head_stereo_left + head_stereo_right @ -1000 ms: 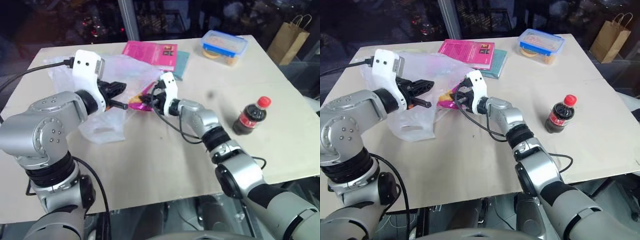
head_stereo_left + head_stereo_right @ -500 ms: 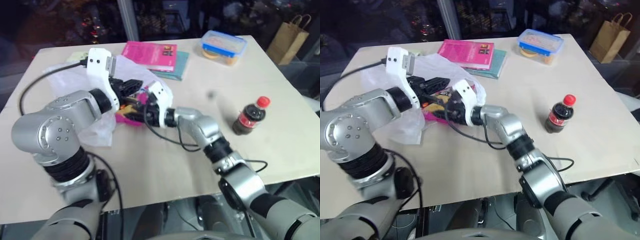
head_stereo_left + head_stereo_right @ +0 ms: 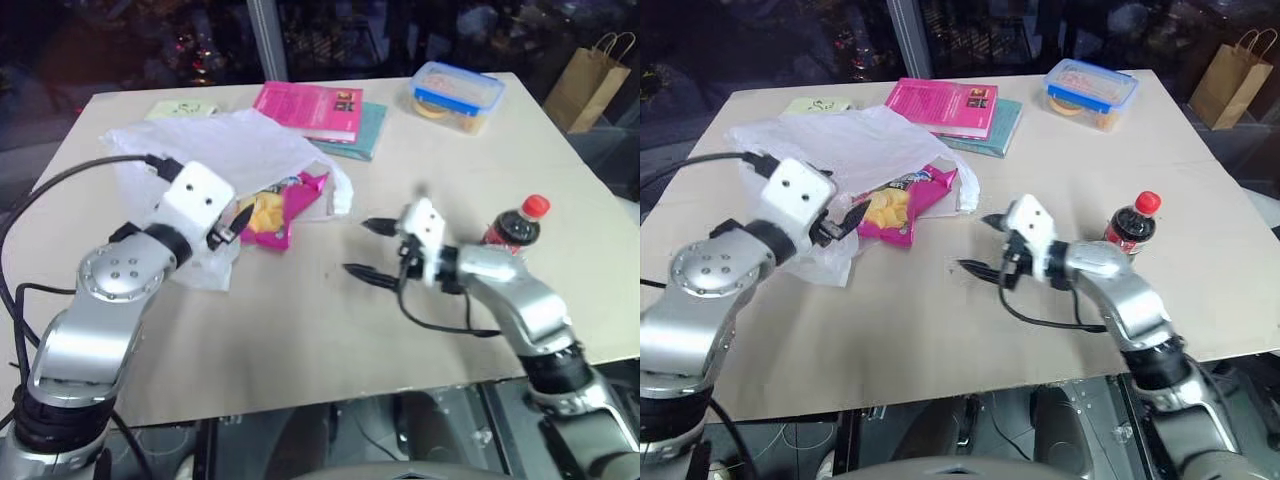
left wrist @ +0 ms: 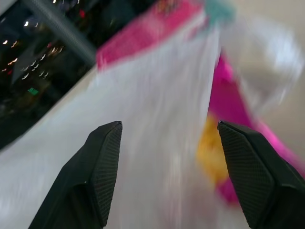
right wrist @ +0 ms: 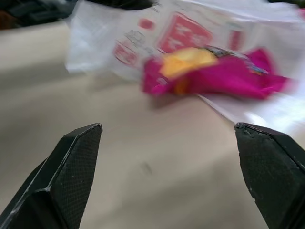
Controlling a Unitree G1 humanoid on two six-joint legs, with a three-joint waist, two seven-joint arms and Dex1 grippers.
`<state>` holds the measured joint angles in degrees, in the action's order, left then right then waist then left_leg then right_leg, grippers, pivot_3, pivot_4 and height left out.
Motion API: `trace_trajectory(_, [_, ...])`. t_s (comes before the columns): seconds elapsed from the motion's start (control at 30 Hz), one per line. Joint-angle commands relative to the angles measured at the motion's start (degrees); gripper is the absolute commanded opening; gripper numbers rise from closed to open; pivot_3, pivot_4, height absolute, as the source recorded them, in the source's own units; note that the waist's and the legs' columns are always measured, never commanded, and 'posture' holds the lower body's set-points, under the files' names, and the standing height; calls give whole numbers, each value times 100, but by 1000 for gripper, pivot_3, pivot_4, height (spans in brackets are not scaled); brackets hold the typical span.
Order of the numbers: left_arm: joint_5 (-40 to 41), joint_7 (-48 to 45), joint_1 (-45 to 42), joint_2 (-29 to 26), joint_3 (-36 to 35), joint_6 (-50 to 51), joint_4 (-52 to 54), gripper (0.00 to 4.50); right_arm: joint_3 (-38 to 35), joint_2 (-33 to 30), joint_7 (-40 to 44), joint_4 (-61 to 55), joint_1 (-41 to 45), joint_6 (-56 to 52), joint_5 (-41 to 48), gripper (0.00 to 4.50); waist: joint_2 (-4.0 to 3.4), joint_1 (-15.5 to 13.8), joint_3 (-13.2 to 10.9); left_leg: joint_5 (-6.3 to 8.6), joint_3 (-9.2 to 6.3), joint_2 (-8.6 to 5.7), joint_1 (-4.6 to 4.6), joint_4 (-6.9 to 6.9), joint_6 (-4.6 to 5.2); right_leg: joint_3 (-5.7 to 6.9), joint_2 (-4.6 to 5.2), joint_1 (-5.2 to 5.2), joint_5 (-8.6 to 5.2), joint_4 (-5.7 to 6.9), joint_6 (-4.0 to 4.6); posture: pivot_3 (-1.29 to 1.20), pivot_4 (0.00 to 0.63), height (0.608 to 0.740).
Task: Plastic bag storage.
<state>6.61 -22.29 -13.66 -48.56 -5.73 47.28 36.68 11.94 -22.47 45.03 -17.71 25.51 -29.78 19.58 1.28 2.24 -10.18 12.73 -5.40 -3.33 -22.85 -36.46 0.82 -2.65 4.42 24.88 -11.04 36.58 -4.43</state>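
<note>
1. We look down on a pale wooden table [image 3: 300, 330] with both of our arms reaching over it.
2. The plastic bag [image 3: 215, 150], thin, white and crinkled, lies spread on the far left part of the table.
3. A magenta chips packet [image 3: 282, 208] lies at the bag's right side, its near end sticking out from under the plastic.
4. Our left gripper [image 3: 240, 220] is at the near edge of the bag, just left of the chips packet. In the left wrist view its two black fingers [image 4: 102, 167] stand wide apart with nothing between them.
5. Our right gripper [image 3: 368, 248] hovers over bare table to the right of the bag, apart from it. Its fingers [image 5: 71, 162] are spread wide and hold nothing.
6. A small cola bottle [image 3: 515, 225] with a red cap stands upright on the right, just behind our right forearm.
7. At the far edge lie a pink book [image 3: 308, 103] on top of a teal one [image 3: 362, 130], and to their right a clear food box [image 3: 457, 90] with a blue lid.
8. A brown paper bag [image 3: 592, 75] with handles stands beyond the table's far right corner.
</note>
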Motion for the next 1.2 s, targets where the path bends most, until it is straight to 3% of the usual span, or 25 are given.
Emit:
trace_trajectory(0.03, [-544, 96, -218, -124, 338, -469, -364, 3414, -355, -287, -73, -974, -225, -105, 223, 4500, -1, -9, 0, -1, -3, 6, 2, 0, -1, 4, -3, -4, -1, 0, -1, 0, 150, 740])
trace_trajectory(0.2, [-1240, 157, -775, -74, 984, -1018, -1443, 3414, -275, -340, -478, -1186, -304, -262, 22, 4500, 2, -12, 1, -1, 25, 33, 12, -23, -1, 15, -25, -29, -2, -9, -5, 0, 150, 740])
trace_trajectory(0.3, [-1554, 85, -1014, -137, 1198, -1383, -2061, 2698, 39, -208, -731, -1096, -215, -169, -304, 4500, 2, 3, 1, -1, 27, 36, 10, -26, -1, 15, -27, -29, -1, -9, -3, 0, 150, 740])
trace_trajectory(0.4, [-1630, 34, -1114, -96, 1151, -1828, -2564, 1330, 320, 104, -1000, -806, -53, -84, -586, 4500, 2, 21, 1, 0, 27, 40, 8, -22, -1, 8, -29, -20, 0, -10, 0, 0, 150, 740])
trace_trajectory(0.43, [-1658, 31, -1125, -101, 1110, -1979, -2684, 579, 408, 197, -1075, -682, 10, -60, -698, 4500, 1, 12, 0, -1, 26, 41, 6, -21, -1, 6, -30, -16, 1, -10, 1, 0, 150, 740])
trace_trajectory(0.5, [-1638, 21, -1177, -94, 978, -2158, -2814, 15, 510, 333, -1246, -465, 106, -42, -894, 4500, 3, 0, 1, 0, 23, 40, 1, -21, -1, 8, -28, -16, 1, -10, 1, 0, 150, 740])
trace_trajectory(0.57, [-1298, -74, -1251, 71, 661, -2213, -2761, 15, 594, 379, -1255, -397, 126, 52, -1008, 4500, 2, -16, 1, 0, 22, 40, 1, -21, -1, 9, -27, -16, 2, -12, 1, 0, 150, 740])
trace_trajectory(0.63, [-444, -376, -1365, 442, 87, -1657, -2476, 15, 601, 394, -1220, -415, 84, 58, -1012, 4500, 3, -51, 1, 0, 16, 39, -1, -22, -1, 13, -25, -18, 2, -13, 2, 0, 150, 740])
trace_trajectory(0.77, [1651, -1031, -1752, 978, -1003, 537, -1797, 15, 524, 325, -1104, -429, -53, 112, -980, 4500, 6, -45, 1, 0, -9, 38, -7, -27, -1, 20, -25, -20, 3, -17, 2, 0, 150, 740])
trace_trajectory(0.9, [2968, -938, -2331, 1345, -1726, 2004, -1506, 15, 403, 307, -1037, -532, -161, -46, -794, 4500, 6, -1, 1, 0, -15, 39, -5, -30, -1, 24, -28, -21, 2, -10, 1, 0, 150, 740])
trace_trajectory(1.03, [3734, -374, -3042, 1873, -2150, 3053, -1361, 15, 199, 345, -1036, -869, -337, -636, -344, 4500, 6, 15, 1, 0, -17, 40, 4, -37, -1, 23, -33, -27, 2, 0, 1, 0, 150, 740])
trace_trajectory(1.2, [4115, 355, -3925, 2546, -2769, 4102, -1524, 15, -29, 295, -1153, -1208, -452, -1136, -23, 4500, 6, 10, 0, 0, -14, 39, 7, -45, -2, 20, -34, -31, 2, 4, 1, 0, 150, 740])
